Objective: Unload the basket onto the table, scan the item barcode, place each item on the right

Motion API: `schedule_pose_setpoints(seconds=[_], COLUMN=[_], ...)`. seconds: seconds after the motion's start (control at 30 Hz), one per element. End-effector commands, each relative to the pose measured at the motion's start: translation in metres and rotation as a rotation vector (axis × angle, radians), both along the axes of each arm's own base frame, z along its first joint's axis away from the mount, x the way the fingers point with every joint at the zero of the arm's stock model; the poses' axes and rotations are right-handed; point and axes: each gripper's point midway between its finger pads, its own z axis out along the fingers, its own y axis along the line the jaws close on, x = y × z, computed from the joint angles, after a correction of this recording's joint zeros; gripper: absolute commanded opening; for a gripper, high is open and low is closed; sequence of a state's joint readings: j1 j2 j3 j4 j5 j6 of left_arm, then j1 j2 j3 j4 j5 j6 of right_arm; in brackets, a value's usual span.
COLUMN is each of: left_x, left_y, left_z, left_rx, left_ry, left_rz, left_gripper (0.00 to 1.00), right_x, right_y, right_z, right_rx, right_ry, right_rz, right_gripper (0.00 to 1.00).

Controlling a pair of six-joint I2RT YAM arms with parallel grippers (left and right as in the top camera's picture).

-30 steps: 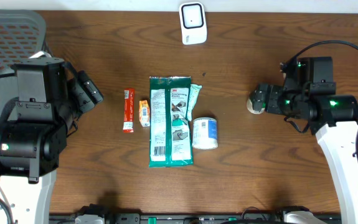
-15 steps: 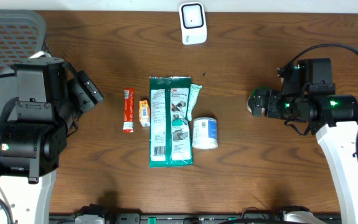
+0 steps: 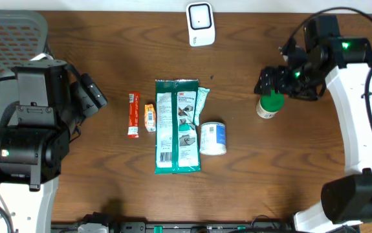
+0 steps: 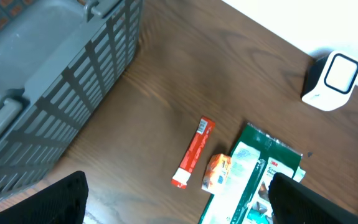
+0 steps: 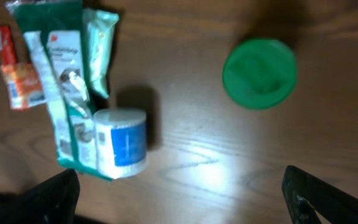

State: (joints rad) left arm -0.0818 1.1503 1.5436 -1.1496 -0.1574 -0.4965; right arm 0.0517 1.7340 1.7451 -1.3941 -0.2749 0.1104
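The white barcode scanner (image 3: 200,24) (image 4: 332,81) stands at the table's back edge. Mid-table lie a red stick pack (image 3: 133,114) (image 4: 193,152), a small orange packet (image 3: 149,117) (image 4: 216,172), a long green wipes pack (image 3: 176,126) (image 5: 63,93) and a white-and-blue can (image 3: 213,138) (image 5: 122,143). A green-capped bottle (image 3: 270,103) (image 5: 259,73) stands upright to the right. My right gripper (image 3: 266,83) (image 5: 179,205) hovers open above and just behind the bottle, holding nothing. Over at the far left, my left gripper (image 3: 95,97) (image 4: 179,208) is raised, open and empty.
A grey slatted basket (image 3: 11,32) (image 4: 48,81) fills the back left corner beside the left arm. A pale green sachet (image 3: 202,102) lies against the wipes pack's right edge. Bare wood separates the can from the bottle.
The right arm has swung toward the back of the table and lifted, uncovering the bottle's green cap. Its jaws stayed open. The left arm and the items have not moved.
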Motion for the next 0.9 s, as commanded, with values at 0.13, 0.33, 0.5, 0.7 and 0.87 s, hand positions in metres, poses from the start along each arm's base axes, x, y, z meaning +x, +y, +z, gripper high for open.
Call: schedule_pose_setpoints(seconds=[0.13,0.33,0.5,0.7,0.87], left_x=[0.0,0.0,0.0,0.0,0.0], left_y=[0.003,0.003,0.003,0.003,0.003], left_z=[0.004,0.004,0.004,0.004,0.004], left_rx=[0.015,0.015,0.015,0.015,0.015], left_ry=[-0.009,-0.009,-0.009,-0.009,-0.009], left_rz=[0.005,0.005,0.005,0.005,0.005], left_gripper=[0.9,0.9,0.9,0.9,0.9], right_x=[0.017,0.048,0.056,0.055,0.054], right_y=[-0.043,-0.05,-0.044,-0.043,-0.039], right_z=[-0.039,-0.087,-0.111,-0.136,-0.149], right_rx=[-0.155,-0.141,-0.134,-0.134,-0.133], right_ry=[0.094,0.135,0.173,0.237,0.271], right_rz=[-0.05,-0.137,-0.181,-0.186,-0.212], right_gripper=[0.99,0.99,0.99,0.91,0.9])
